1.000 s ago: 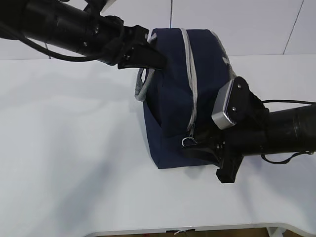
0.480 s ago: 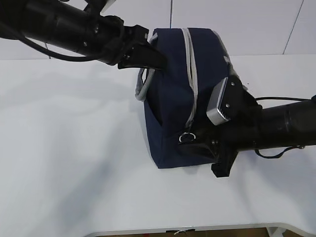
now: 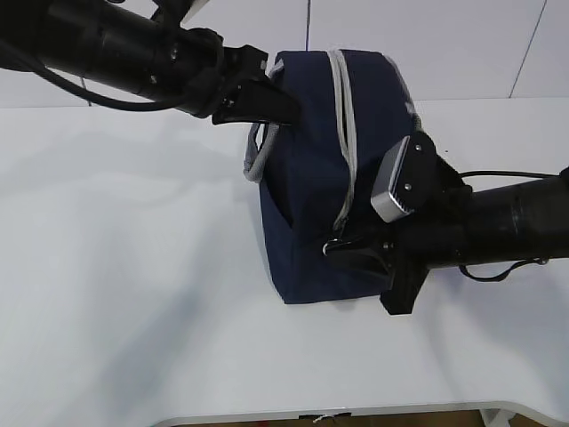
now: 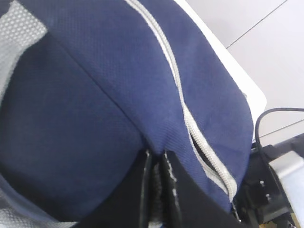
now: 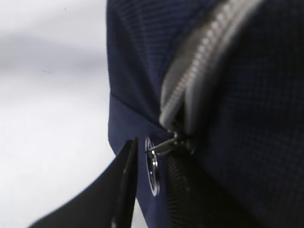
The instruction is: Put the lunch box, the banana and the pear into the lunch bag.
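Note:
The navy lunch bag (image 3: 311, 178) stands mid-table, its grey zipper (image 3: 345, 133) running over the top and open. My left gripper (image 3: 283, 108) is shut on a fold of the bag's fabric at its far left top; the left wrist view shows the jaws (image 4: 156, 161) pinching navy cloth. My right gripper (image 3: 342, 252) is at the bag's near end. In the right wrist view its fingers (image 5: 126, 180) stand narrowly apart with the ring pull (image 5: 153, 167) between them, a thin gap on the left. The lunch box, banana and pear are out of view.
The white table (image 3: 133, 267) spreads to the left and front, with its front edge (image 3: 338, 414) near. A grey webbing handle (image 3: 256, 160) hangs on the bag's left side. A black cable (image 3: 498, 175) trails behind the right arm.
My right gripper has partly closed at the bag's near end, bringing its fingers around the ring pull. The left gripper and the bag have held still.

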